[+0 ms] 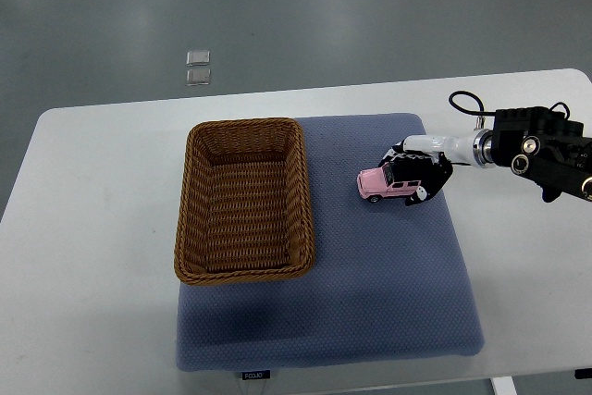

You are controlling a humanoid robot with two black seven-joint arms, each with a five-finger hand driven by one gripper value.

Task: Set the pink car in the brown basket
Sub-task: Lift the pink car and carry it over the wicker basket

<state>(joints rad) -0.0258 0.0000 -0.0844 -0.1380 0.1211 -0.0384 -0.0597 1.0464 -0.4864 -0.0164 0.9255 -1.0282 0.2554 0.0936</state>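
While our right hand (418, 176) curls its fingers round the pink toy car (386, 183), near the blue mat's (388, 293) right edge, we judge the car light, rigid and smooth (wheels roll), best gripped across its roof and sides; the brown wicker basket (189, 228) sits empty leftward.

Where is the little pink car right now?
In the top view, the small pink toy car sits on the blue mat, right of the brown wicker basket, in the right hand's grasp.

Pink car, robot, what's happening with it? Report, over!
Right hand shut on pink car, on the blue mat. Left hand not in view. Basket empty, to its left. Path clear.
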